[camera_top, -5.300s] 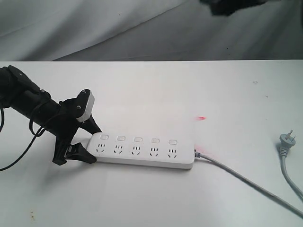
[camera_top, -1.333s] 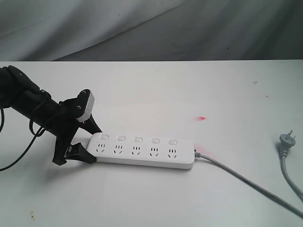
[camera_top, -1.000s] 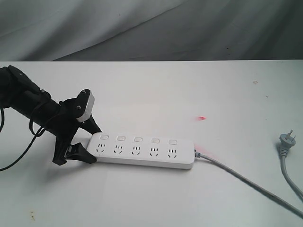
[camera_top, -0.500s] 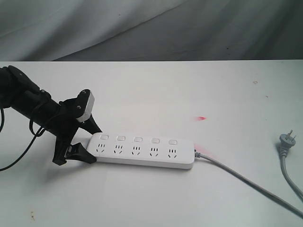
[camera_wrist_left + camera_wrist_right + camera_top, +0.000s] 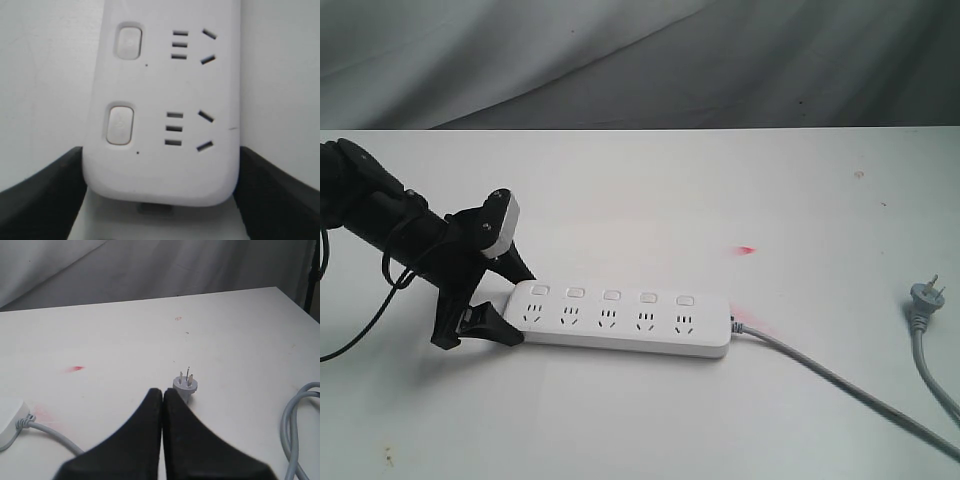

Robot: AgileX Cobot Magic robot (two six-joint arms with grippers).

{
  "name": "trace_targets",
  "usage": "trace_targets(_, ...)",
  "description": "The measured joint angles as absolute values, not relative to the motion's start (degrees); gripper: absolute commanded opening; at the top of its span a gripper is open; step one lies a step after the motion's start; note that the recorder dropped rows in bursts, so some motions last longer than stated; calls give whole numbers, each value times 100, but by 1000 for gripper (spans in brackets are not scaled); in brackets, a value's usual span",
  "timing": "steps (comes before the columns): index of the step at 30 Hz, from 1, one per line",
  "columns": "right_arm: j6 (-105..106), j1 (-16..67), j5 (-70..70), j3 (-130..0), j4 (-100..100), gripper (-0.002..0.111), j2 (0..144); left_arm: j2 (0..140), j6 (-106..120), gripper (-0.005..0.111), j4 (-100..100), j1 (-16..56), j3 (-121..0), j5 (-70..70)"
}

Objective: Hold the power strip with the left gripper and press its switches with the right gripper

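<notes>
The white power strip (image 5: 620,320) lies flat on the white table, its five switches (image 5: 611,296) in a row along the far side. My left gripper (image 5: 520,306) is shut on the strip's left end, one black jaw on each long side. In the left wrist view the strip (image 5: 160,90) fills the picture between the black fingers (image 5: 45,195), and two switches (image 5: 120,125) show. My right gripper (image 5: 163,392) is shut on nothing, above the table near the loose plug (image 5: 186,384). It is out of the exterior view.
The strip's grey cable (image 5: 840,385) runs off to the lower right. The loose grey plug (image 5: 926,295) lies near the right edge with its cord curving away. A small red mark (image 5: 746,249) sits on the table behind the strip. Grey cloth hangs at the back.
A dark shape at the exterior view's top right earlier is gone. Since then my right gripper has moved down and across.
</notes>
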State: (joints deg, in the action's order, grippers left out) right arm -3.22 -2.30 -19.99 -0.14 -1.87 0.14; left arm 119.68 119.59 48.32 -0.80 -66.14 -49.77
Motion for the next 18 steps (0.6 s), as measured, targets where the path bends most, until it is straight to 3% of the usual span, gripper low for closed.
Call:
trace_targets(4,-322,-230,-1999,-14,-187,0,14,11968,11959,24,4818,-80,-6614,-4977)
trace_targets(8,-322,-230,-1999,-14,-187,0,14,11968,11959,68,4788,-80,-6614,-4977)
trace_targets(10,-322,-230,-1999,-14,-187,0,14,11968,11959,84,4778,-80,-6614,-4965)
trace_targets(12,-322,-230,-1999,-14,-187,0,14,11968,11934,90,4800,-80,-6614,-4876)
trace_targets(18,-322,-230,-2023,-14,-187,0,14,11926,11641,88,4917,-80,-6614,-4569)
